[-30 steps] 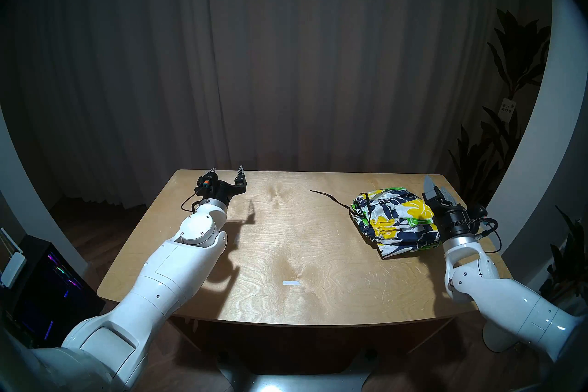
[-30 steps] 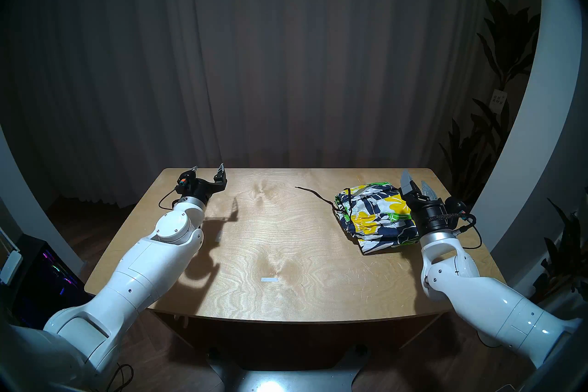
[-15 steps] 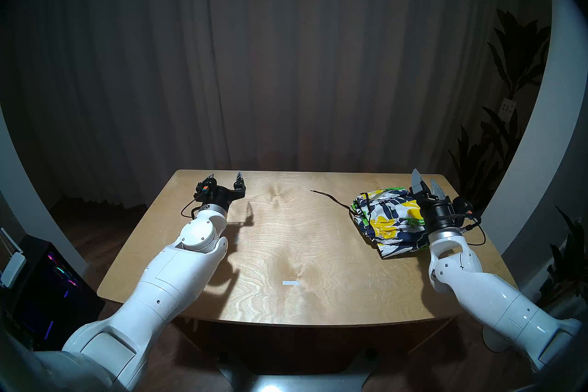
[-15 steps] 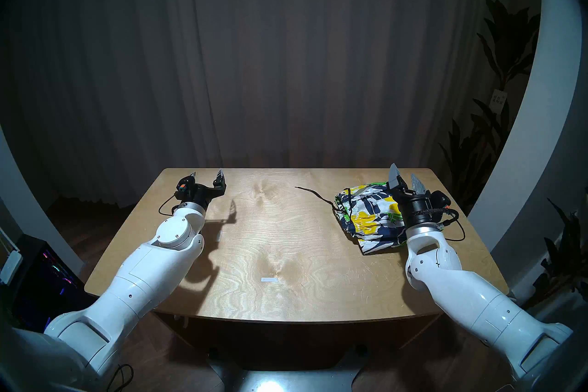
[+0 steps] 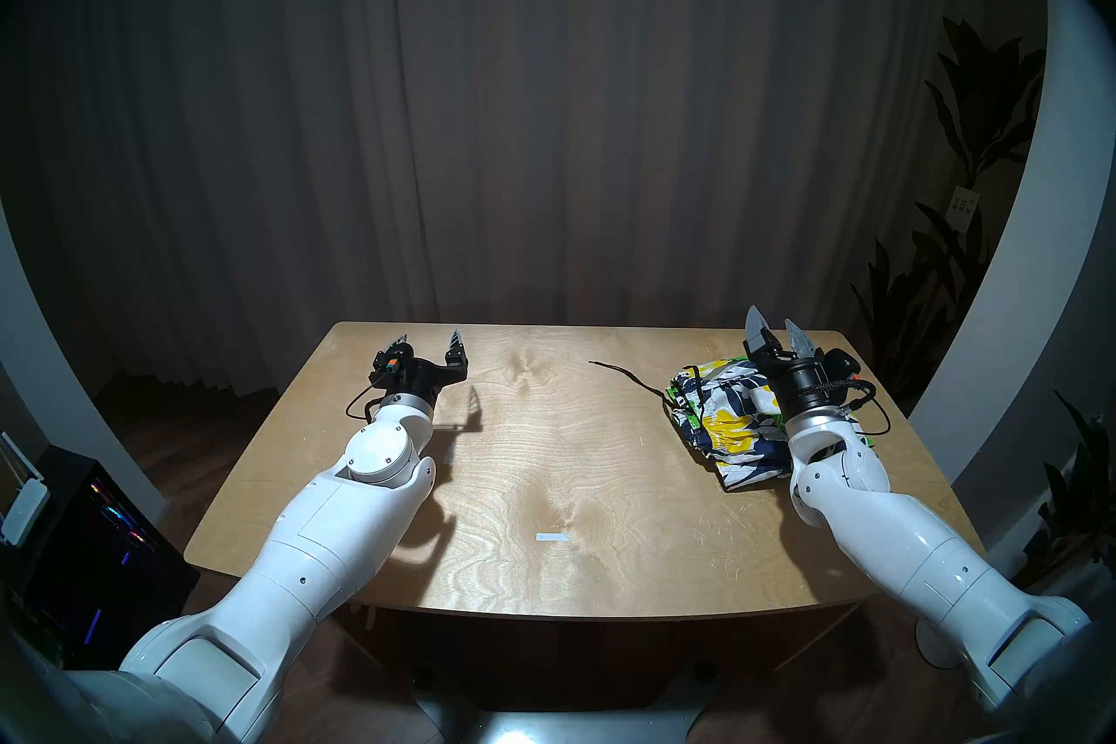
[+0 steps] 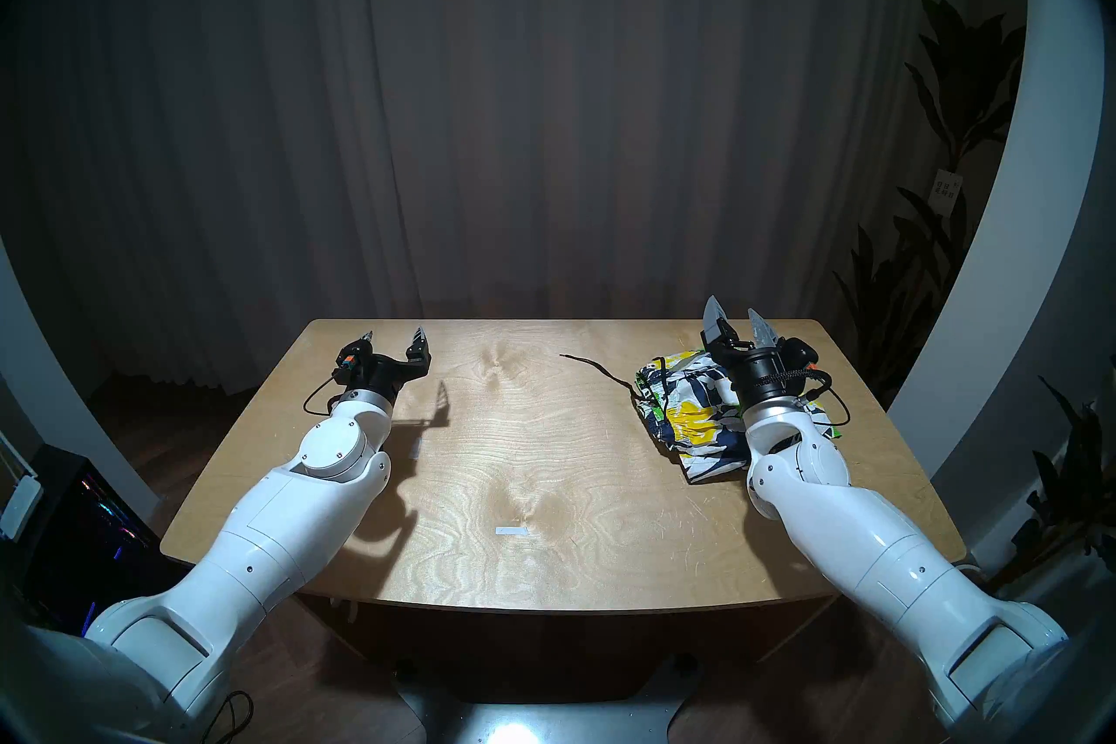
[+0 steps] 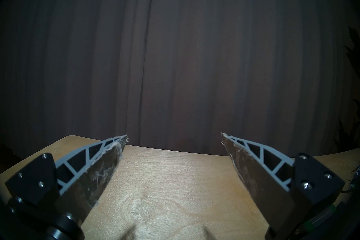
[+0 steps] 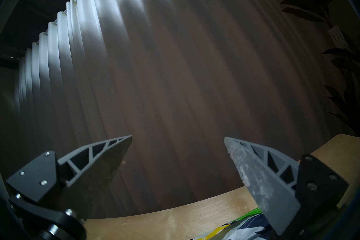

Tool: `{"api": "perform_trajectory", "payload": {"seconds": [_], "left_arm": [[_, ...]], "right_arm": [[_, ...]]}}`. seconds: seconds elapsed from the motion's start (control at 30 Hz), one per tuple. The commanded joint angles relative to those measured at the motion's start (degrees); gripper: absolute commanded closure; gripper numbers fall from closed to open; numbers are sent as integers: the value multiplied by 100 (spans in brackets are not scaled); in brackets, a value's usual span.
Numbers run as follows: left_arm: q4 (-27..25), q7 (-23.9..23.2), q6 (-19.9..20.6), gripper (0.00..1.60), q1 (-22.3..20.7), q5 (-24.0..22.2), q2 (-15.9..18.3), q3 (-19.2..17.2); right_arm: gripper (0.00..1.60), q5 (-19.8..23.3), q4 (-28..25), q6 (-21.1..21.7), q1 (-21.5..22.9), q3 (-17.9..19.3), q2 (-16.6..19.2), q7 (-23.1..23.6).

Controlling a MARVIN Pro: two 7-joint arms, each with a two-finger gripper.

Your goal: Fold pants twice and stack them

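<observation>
Head pair overlooks the table (image 5: pixel 543 483) — wrist cameras face the curtain (image 7: pixel 175 48).

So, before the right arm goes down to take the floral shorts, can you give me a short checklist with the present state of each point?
1. Right pincer open and empty: ok.
2. Left pincer open and empty, far from the work: ok.
3. Floral shorts lie free on the wooden table: ok.
4. Drawstring tidy: not ok, it trails loose across the table.
5. Shorts already folded twice: cannot tell, the right arm covers part of the bundle.
6. Second pair of shorts present for stacking: cannot tell, no view shows one.
</observation>
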Motion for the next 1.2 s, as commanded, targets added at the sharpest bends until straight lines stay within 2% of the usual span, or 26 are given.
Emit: {"api": "perform_trajectory", "payload": {"seconds": [0.0, 0.27, 0.43, 0.53, 0.57, 0.63, 0.73, 0.87, 0.93, 1.03, 1.07, 1.17], "left_arm": [[-157, -1, -113, 0, -11, 66, 4, 10], [-276, 46, -196, 0, 88, 124, 39, -4], [-417, 81, -246, 0, 171, 137, 73, -26], [-540, 7, -230, 0, 249, 123, 164, -19], [-575, -25, -221, 0, 273, 134, 211, -10], [-666, -131, -238, 0, 345, 74, 295, -32], [-764, -198, -188, 0, 393, 64, 395, -57], [-768, -239, -100, 0, 397, 32, 425, -80], [-751, -248, -95, 0, 393, 33, 422, -78], [-741, -265, -44, 0, 388, 7, 416, -72], [-731, -268, -9, 0, 378, 1, 409, -49], [-743, -228, 47, 0, 376, -5, 396, -45]], "right_arm": [[0, -554, 403, 274, 654, -76, -532, 9], [0, -1075, 1147, 416, 1111, -82, -1033, -35], [0, -1341, 1435, 432, 1337, -25, -1199, 47], [0, -1389, 1639, 442, 1454, -25, -1298, 140], [0, -1317, 1789, 417, 1586, -146, -1300, 175], [0, -1284, 1818, 360, 1505, -102, -1308, 287], [0, -1097, 1528, 498, 1222, 2, -1196, 263], [0, -1088, 1054, 601, 901, 57, -964, 80], [0, -1056, 1065, 550, 884, 83, -967, 114], [0, -1074, 777, 619, 719, 132, -849, -128], [0, -1212, 597, 681, 632, 120, -738, -377], [0, -1242, 424, 808, 556, 111, -641, -536]]}}
